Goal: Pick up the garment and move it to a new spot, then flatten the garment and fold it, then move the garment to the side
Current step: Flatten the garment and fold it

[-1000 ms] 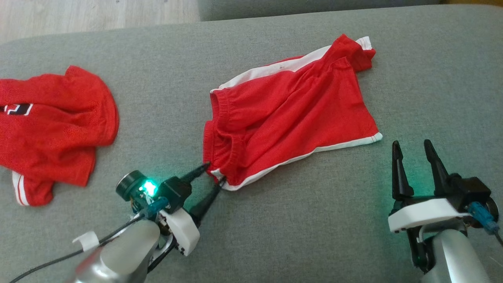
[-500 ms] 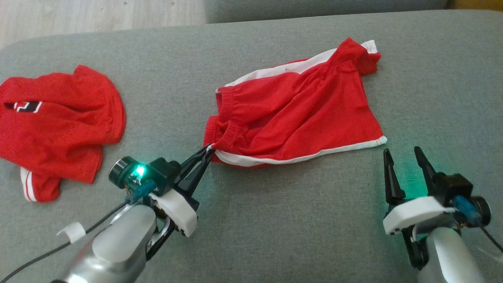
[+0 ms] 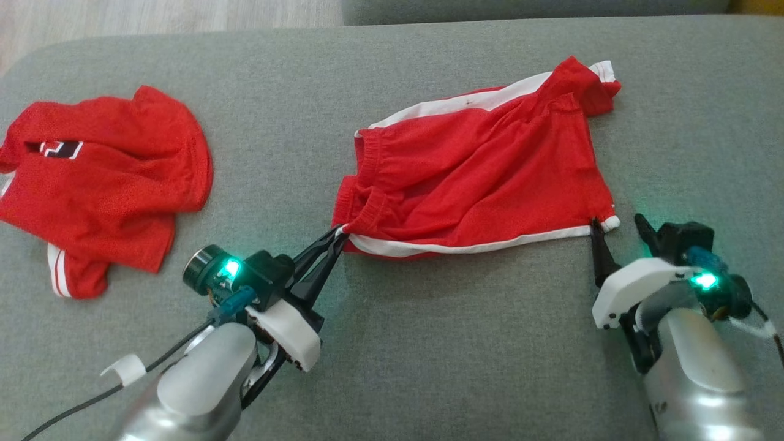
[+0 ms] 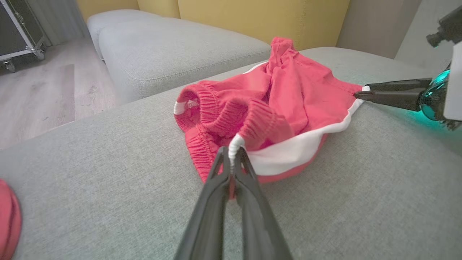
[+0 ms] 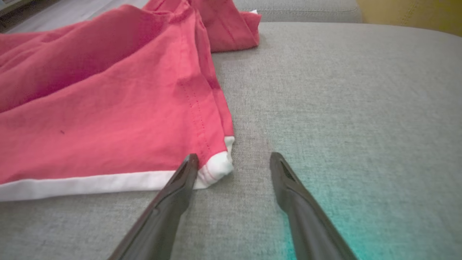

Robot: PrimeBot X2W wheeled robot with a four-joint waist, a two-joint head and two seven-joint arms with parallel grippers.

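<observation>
A pair of red mesh shorts with white side stripes and hem [image 3: 478, 177] lies crumpled in the centre and upper right of the head view, on a grey fabric sofa cushion [image 3: 429, 367]. The left gripper [image 3: 340, 231] is clamped tight on the white-edged waistband corner at the shorts' lower left. The right gripper [image 5: 234, 157] stands with its fingers apart at the lower right hem corner, one fingertip touching the white trim. A second rumpled red garment [image 3: 104, 177] lies at the left of the frame, well apart.
</observation>
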